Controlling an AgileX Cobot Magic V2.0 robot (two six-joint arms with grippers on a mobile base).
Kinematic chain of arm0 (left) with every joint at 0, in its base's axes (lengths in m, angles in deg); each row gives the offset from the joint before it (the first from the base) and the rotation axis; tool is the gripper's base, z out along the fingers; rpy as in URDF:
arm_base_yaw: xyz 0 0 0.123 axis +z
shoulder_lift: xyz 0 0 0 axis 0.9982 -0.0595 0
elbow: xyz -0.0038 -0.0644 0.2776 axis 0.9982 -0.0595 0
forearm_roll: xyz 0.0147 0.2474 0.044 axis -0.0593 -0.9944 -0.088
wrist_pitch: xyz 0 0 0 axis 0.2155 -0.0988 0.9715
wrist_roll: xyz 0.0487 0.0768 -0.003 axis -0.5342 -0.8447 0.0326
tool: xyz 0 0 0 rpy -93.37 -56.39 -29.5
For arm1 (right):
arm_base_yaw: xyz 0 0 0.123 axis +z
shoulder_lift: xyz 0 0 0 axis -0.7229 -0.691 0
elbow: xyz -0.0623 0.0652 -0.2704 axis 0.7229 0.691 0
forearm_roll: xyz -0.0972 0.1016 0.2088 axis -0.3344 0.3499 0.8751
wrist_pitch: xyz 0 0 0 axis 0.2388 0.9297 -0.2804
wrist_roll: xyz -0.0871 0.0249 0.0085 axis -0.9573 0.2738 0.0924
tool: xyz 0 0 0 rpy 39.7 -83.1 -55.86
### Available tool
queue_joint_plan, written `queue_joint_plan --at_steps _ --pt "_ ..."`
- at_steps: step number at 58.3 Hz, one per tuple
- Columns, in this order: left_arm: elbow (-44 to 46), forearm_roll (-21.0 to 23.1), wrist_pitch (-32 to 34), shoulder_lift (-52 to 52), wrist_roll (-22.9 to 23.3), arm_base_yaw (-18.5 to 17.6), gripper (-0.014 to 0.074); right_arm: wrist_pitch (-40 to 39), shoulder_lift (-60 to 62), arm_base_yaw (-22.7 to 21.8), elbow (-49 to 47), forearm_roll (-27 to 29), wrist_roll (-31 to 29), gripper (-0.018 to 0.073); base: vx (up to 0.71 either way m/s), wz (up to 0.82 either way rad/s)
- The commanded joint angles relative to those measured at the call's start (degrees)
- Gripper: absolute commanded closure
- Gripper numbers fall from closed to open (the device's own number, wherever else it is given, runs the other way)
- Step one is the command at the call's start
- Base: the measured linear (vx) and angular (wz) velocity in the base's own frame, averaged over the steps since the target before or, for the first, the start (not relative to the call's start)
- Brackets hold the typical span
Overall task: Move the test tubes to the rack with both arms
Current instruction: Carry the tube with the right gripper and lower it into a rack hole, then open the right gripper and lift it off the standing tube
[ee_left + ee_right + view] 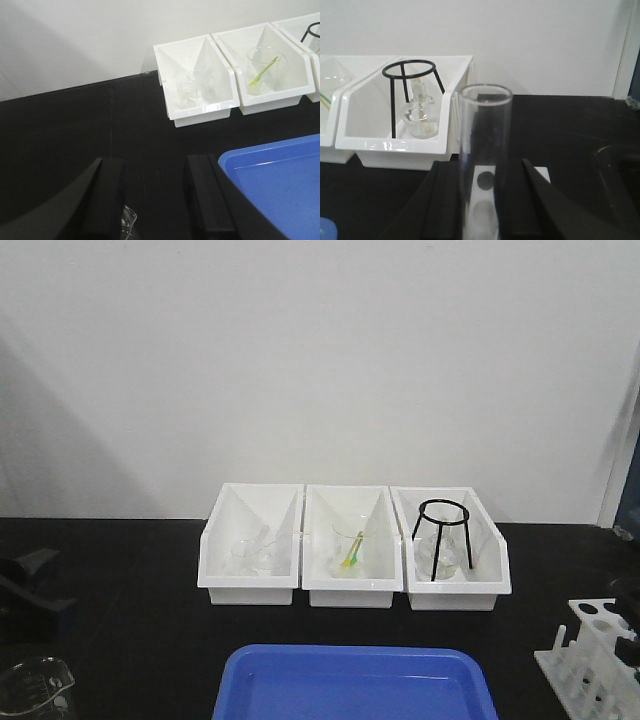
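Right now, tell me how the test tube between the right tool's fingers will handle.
The test tube looks like thin clear glass: probably fragile and slippery. Tall, slim and upright, it would likely tip unsupported. Laid down, it should roll.

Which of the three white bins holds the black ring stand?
The rightmost bin: the black ring stand stands inside it; the other two bins have none.

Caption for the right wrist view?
Right gripper holds a slim clear glass test tube upright above the white plastic rack; white bin with black tripod behind.
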Motion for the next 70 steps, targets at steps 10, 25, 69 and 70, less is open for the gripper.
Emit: queue_joint_plan --at_steps 10,25,69,70 --pt "2.08 -2.45 2.03 0.90 0.29 -0.29 0.0207 -6.70 -1.00 -0.42 -1.65 -0.06 -0.67 0.0565 0.00 0.00" --pt "2.08 -2.45 2.22 0.90 0.29 -0.29 0.0207 -6.89 -2.41 -0.42 -1.65 -0.86 -0.73 0.0564 0.00 0.00" --pt "2.08 -2.45 2.97 0.90 0.29 -0.29 0.0207 -11.87 -2.41 -0.42 -1.65 -0.12 -0.80 0.0125 0.00 0.00" --pt "2.08 -2.45 2.97 0.90 0.29 -0.29 0.0207 -12.21 -2.41 -0.42 -1.65 0.10 -0.80 0.0118 0.00 0.00"
